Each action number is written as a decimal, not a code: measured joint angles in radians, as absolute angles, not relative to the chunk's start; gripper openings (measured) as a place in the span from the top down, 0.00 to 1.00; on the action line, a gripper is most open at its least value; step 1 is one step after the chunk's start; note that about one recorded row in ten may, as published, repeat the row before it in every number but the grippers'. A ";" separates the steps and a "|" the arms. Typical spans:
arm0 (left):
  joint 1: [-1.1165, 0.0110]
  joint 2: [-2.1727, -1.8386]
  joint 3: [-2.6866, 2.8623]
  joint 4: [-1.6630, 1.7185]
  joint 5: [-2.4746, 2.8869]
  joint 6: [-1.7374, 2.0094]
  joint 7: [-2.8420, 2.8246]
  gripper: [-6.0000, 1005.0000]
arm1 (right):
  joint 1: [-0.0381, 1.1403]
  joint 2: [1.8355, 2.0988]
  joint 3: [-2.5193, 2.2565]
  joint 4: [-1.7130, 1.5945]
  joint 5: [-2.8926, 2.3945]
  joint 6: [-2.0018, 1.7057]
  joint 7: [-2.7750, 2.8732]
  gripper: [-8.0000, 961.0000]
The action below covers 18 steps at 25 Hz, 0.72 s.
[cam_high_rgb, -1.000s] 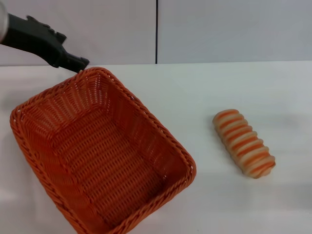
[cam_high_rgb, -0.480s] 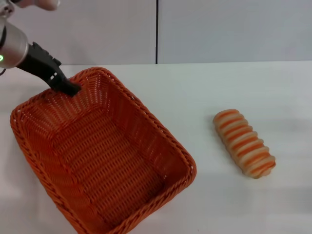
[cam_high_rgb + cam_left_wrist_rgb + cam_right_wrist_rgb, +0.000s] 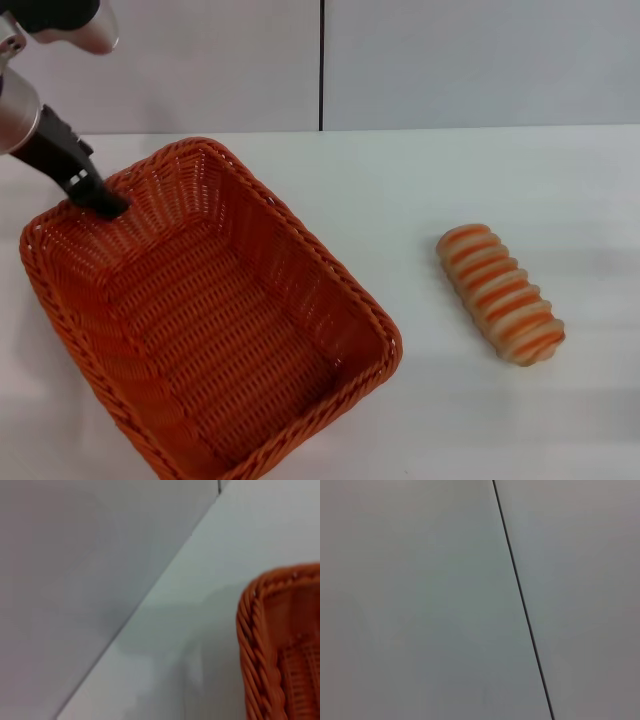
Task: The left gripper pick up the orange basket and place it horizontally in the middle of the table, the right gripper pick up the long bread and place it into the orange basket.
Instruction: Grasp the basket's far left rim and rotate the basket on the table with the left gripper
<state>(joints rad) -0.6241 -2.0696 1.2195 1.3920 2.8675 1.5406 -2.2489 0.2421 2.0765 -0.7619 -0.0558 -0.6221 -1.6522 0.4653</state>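
I am lowering my left claw onto the orange basket far rim for gripping; finger spread cannot be told

A pale grey wall stands along the far edge of the scene, made of flat panels. A thin dark vertical seam divides two of them. The right wrist view shows only this wall and the same dark seam, running slantwise across it.
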 joint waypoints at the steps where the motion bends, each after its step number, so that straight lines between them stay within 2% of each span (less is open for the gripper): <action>1: -0.624 -2.069 1.219 1.389 2.873 1.548 -2.247 0.21 | 0.242 2.077 -0.764 -0.055 -0.622 -1.652 0.467 0.40; 18: -0.616 -2.072 1.244 1.338 2.846 1.544 -2.253 0.21 | 0.273 2.077 -0.759 -0.052 -0.621 -1.646 0.466 0.40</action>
<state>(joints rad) -0.6156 -2.0723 1.2435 1.3383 2.8455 1.5439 -2.2528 0.2734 2.0774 -0.7590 -0.0521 -0.6212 -1.6459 0.4662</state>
